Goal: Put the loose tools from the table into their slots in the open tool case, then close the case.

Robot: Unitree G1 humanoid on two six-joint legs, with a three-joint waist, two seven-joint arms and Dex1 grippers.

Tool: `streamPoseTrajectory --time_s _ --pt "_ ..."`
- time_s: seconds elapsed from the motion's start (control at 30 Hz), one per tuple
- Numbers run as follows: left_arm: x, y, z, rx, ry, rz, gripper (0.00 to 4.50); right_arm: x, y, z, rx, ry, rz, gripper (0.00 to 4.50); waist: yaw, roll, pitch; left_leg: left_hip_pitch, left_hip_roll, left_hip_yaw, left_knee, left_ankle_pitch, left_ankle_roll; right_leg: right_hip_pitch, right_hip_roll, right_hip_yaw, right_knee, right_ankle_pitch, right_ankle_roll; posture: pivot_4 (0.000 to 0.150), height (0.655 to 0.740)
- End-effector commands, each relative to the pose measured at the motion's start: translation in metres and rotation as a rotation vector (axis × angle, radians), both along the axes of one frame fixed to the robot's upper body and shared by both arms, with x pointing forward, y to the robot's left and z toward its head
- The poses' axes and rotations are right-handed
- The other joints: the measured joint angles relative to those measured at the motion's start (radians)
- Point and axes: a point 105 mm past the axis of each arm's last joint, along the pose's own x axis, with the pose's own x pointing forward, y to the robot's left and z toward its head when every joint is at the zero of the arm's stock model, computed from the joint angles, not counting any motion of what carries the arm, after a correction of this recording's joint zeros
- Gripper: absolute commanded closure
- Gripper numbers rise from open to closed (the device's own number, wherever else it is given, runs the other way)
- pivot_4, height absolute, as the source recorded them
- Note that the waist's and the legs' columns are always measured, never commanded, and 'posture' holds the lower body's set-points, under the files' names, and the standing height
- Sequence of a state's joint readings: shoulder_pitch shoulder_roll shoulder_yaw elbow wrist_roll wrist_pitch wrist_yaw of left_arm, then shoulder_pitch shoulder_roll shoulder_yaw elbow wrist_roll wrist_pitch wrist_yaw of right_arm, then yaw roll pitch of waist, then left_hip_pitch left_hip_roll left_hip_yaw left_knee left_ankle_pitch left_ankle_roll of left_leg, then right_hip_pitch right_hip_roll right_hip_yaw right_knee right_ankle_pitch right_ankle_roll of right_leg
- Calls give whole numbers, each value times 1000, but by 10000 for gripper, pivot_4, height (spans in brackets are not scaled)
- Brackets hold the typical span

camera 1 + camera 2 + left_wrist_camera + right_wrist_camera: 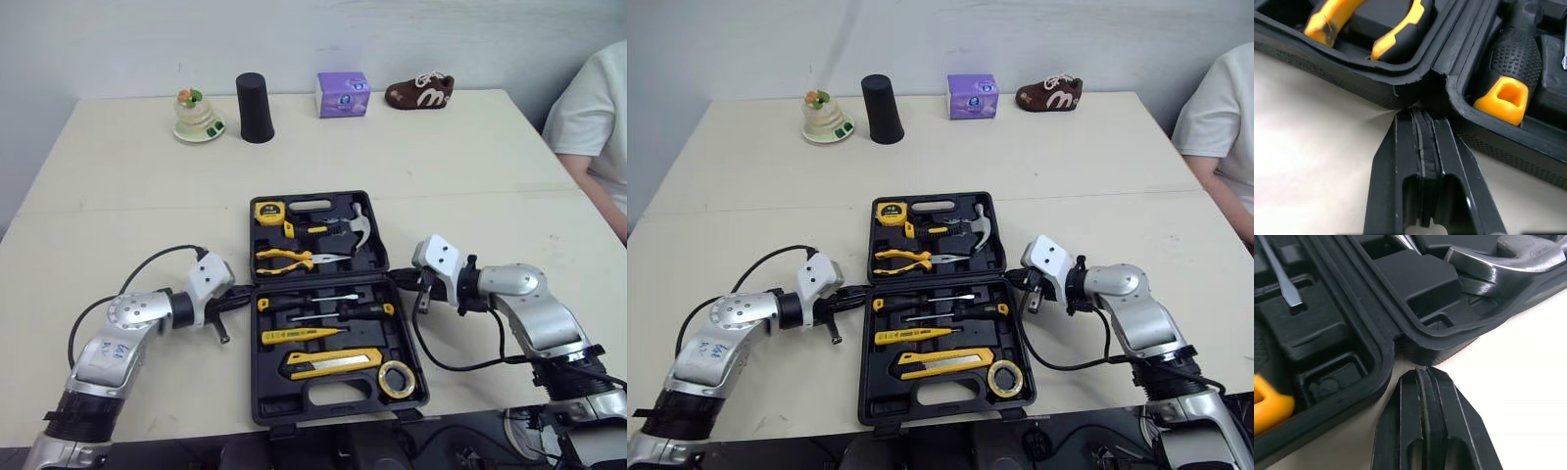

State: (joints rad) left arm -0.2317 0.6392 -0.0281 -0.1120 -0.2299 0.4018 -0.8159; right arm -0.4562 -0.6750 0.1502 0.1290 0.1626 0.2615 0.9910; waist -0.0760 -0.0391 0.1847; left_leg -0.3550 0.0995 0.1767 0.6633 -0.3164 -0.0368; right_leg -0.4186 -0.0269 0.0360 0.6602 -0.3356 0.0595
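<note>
Plainly, both claws sat low on the table, one at each end of the hinge line of the open tool case, which lay flat between them. The left claw had its two black fingers pressed together with nothing between them, and in its wrist view the tips touched the notch where the two halves of the case meet. The right claw was likewise closed on nothing, its tips just short of the same notch on the opposite side. Between the claws and farther from the robot lay the lid half, holding a yellow tape measure, a hammer nearest the right claw, and yellow-handled pliers nearest the left claw. Between the claws and closer to the robot lay the handle half, with screwdrivers just inside the hinge, then a yellow tester pen, a utility knife and a roll of tape at the corner on the right claw's side. Well beyond both claws, along the far edge, stood a small dish, a black cup, a purple box and a brown shoe. A person in a white shirt sat out past the right claw.
</note>
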Motion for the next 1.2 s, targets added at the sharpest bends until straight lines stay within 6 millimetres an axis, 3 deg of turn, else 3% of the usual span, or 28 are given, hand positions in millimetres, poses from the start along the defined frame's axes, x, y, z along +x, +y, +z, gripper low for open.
streamPoseTrajectory --time_s 0.03,0.17,0.2,0.23,0.3,0.4,0.47,0.53,0.6,0.77,0.87,1.2 --pt "9 -11 7 0 -54 -11 44845 6 5 15 -1 -64 36 45000 0 0 0 0 0 0 0 0 0 0 0 0 0 0 0 1500 7400" --pt "14 -8 3 13 -50 11 44845 6 2 13 -18 -35 48 45000 -1 1 0 0 0 0 1 1 0 0 0 1 1 1 1 1500 7400" --pt "13 -4 1 21 -11 26 41880 6 -2 12 -15 -5 28 45000 0 1 0 0 0 0 1 1 0 0 0 1 1 1 1 1500 7400" --pt "12 1 0 47 8 42 38405 4 -8 9 -20 58 9 39915 0 1 0 0 0 0 1 1 0 0 0 1 1 1 1 1500 7400" --pt "13 10 4 93 -6 70 31824 3 -13 12 -29 59 10 34834 -1 1 0 0 0 -1 1 1 0 0 0 0 1 1 1 1500 7400" --pt "19 25 27 34 -47 139 18452 15 -27 30 -4 13 -96 20535 -9 2 1 0 1 -1 0 1 0 0 0 1 1 1 1 1500 7400" --pt "22 35 51 -38 -47 190 9732 17 -41 40 -44 116 -238 11039 -10 4 3 0 1 0 0 1 0 0 0 1 1 1 1 1500 7400" --pt "24 45 67 -64 3 266 1688 10 -43 56 -13 245 -309 2506 -8 5 3 -4 1 0 1 1 0 -5 -1 2 4 1 1 1500 7400" --pt "20 50 72 -11 178 335 488 5 -40 64 -40 333 -351 712 -8 5 3 -12 1 -1 4 3 0 -15 0 3 9 1 1 1500 7400" --pt "23 21 97 -155 333 328 488 15 -17 87 162 488 -450 712 -8 5 3 -15 0 -2 4 5 -3 -19 1 3 13 0 0 1500 7400" --pt "31 7 96 -180 386 361 488 26 -9 90 208 518 -516 712 -8 5 3 -17 -1 -1 4 6 -3 -21 1 3 14 0 0 1500 7400" --pt "48 10 76 -115 400 486 488 46 5 81 222 512 -596 712 -12 5 3 -20 0 0 2 8 -6 -27 1 3 16 0 -1 1500 7400"
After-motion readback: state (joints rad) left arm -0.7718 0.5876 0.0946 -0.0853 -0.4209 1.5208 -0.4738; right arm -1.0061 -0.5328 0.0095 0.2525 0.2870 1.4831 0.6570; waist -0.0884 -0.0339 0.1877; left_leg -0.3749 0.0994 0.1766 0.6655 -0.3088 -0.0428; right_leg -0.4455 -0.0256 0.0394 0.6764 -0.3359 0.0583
